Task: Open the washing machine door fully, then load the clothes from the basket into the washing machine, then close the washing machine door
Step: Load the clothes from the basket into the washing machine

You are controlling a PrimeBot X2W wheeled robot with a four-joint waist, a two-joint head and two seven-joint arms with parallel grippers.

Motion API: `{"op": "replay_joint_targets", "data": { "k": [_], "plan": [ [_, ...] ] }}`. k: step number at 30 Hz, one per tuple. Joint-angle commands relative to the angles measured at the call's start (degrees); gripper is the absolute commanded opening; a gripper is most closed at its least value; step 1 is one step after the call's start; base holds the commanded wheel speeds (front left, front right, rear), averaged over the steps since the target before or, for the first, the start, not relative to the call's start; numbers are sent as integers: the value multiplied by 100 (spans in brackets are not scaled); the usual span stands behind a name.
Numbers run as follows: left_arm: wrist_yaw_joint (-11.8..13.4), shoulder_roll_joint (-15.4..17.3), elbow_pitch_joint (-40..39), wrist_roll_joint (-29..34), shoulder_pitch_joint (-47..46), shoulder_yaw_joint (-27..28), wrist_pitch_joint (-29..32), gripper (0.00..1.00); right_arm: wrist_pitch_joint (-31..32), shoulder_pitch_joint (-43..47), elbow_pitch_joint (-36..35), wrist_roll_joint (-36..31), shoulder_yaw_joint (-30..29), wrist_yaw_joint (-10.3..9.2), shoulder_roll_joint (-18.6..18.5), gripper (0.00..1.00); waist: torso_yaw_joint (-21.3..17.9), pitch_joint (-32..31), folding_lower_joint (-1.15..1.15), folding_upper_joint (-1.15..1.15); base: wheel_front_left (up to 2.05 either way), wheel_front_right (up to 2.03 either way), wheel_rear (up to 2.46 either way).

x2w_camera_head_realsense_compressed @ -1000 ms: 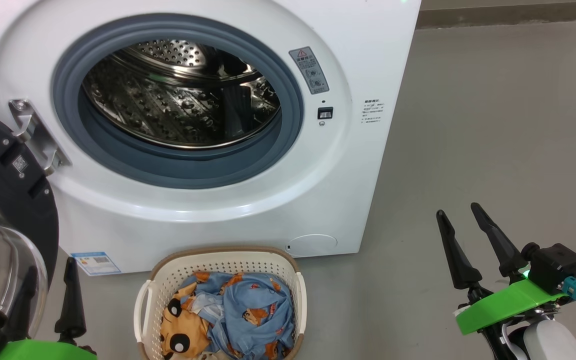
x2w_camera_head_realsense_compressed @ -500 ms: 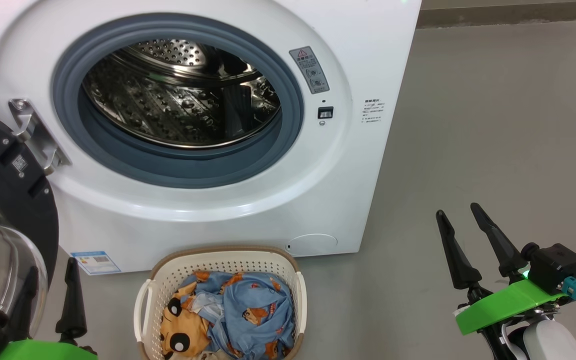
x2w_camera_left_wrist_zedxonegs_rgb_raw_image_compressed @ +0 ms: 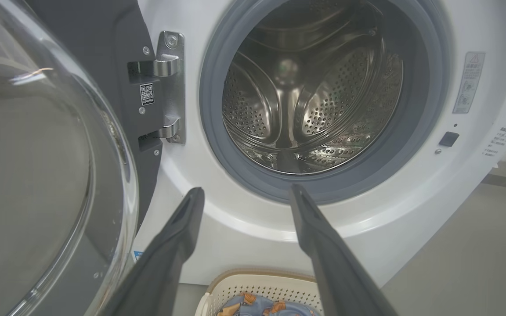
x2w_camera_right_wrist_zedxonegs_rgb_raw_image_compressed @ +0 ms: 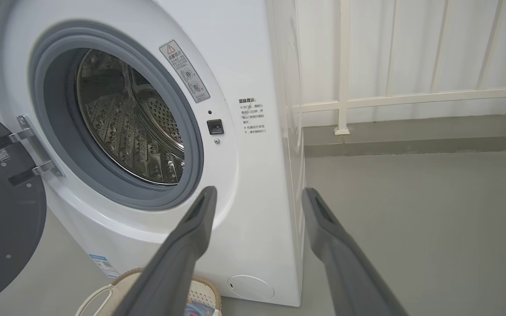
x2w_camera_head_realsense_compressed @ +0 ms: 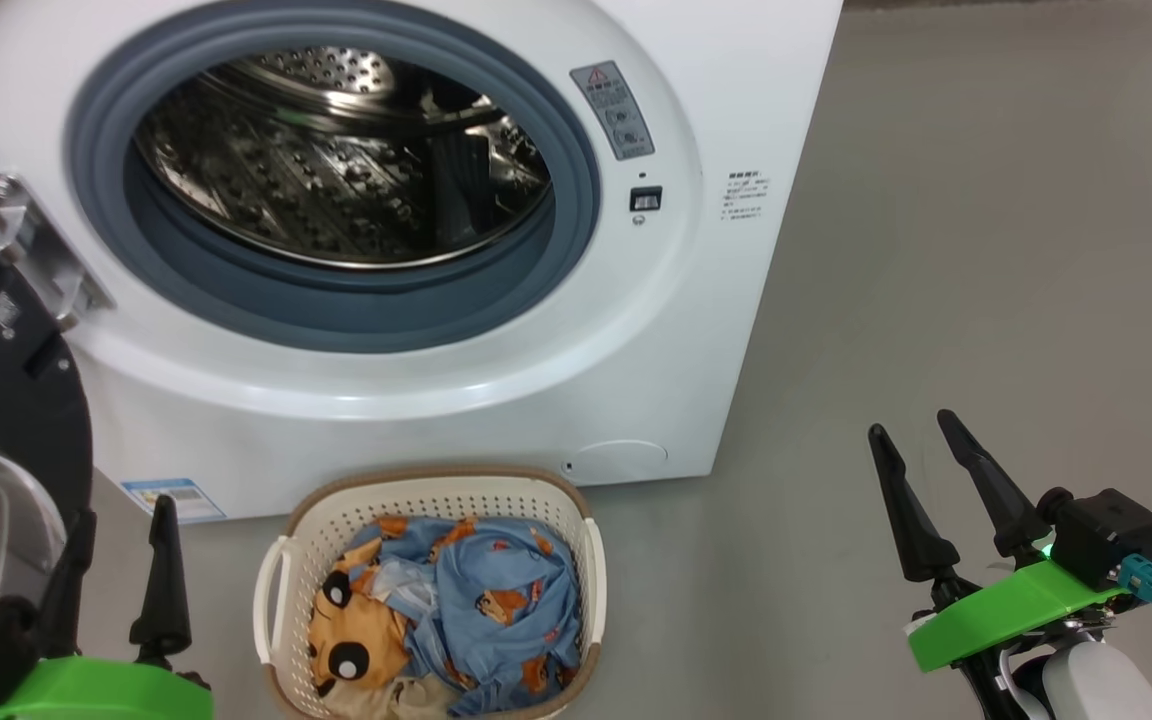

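At the left edge the washing machine door (x2w_camera_head_realsense_compressed: pixel 6 400) hangs swung open on its metal hinge (x2w_camera_head_realsense_compressed: pixel 26 245), the clear porthole bulging toward the near side. Just right of that glass is the left gripper (x2w_camera_head_realsense_compressed: pixel 124 510), fingers spread apart and holding nothing. Farther back stands the washing machine (x2w_camera_head_realsense_compressed: pixel 736 100), its grey gasket (x2w_camera_head_realsense_compressed: pixel 336 325) ringing the steel drum (x2w_camera_head_realsense_compressed: pixel 336 170) with no laundry visible inside. On the floor (x2w_camera_head_realsense_compressed: pixel 986 250) in front of the machine, nearer the robot, sits the basket (x2w_camera_head_realsense_compressed: pixel 436 482). The clothes (x2w_camera_head_realsense_compressed: pixel 481 600) lie bunched inside it — blue fabric, a big orange face at their left. At the near right, well apart from the basket, the right gripper (x2w_camera_head_realsense_compressed: pixel 911 425) hovers over the floor — fingers parted, empty.
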Motion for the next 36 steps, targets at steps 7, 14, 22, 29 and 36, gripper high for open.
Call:
{"op": "replay_joint_targets", "data": {
  "k": [7, 14, 22, 29, 36],
  "plan": [
    [-45, 172, 3, 45, -482, 122, -26, 100, -69, -266, -156, -122, 150, 9, 68, 100, -146, 525, 0, 0, 0, 0, 0],
    [-151, 275, 242, -19, -763, 41, -28, 100, -69, -412, -189, -227, 82, 9, 248, 100, -268, 986, 0, 0, 0, 0, 0],
    [-273, 501, 695, -170, -1270, -236, 33, 100, -69, -607, -266, -319, -37, 9, 527, 100, -480, 1687, 0, 0, 0, 0, 0],
    [-313, 692, 1517, -325, -1873, -800, 86, 100, -69, -830, -366, -336, -68, 9, 691, 100, -701, 2273, 0, 0, 0, 0, 0],
    [-316, 930, 2097, -697, -2433, -1469, 92, 100, -69, -1051, -479, -367, -20, 9, 765, 100, -893, 2766, 0, 0, 0, 0, 0]
  ]
}}
